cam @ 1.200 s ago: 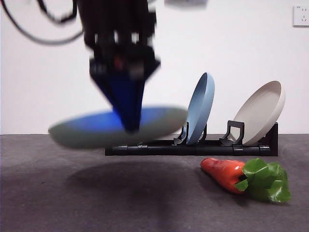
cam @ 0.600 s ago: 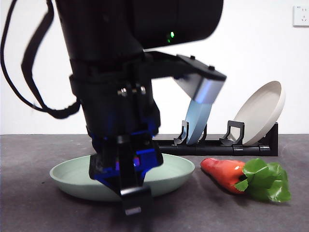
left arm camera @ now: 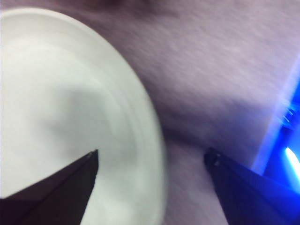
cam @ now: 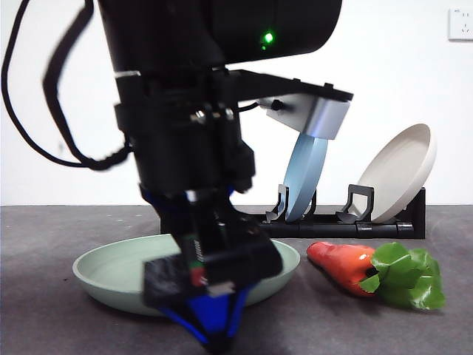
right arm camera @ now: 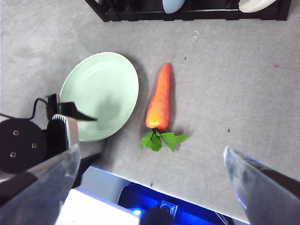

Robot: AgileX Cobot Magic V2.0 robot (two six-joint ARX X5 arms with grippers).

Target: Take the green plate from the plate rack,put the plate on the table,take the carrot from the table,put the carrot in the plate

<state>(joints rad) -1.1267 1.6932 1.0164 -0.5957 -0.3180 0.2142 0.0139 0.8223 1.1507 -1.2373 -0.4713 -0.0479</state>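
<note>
With the green plate flat on the table just beside the carrot, the left gripper straddles the plate's near rim, jaws wide. It should lift straight clear without nudging the plate. The right gripper hovers wide above the carrot.

Blue plate upright, beige plate leaning, apparently a wall socket
</note>
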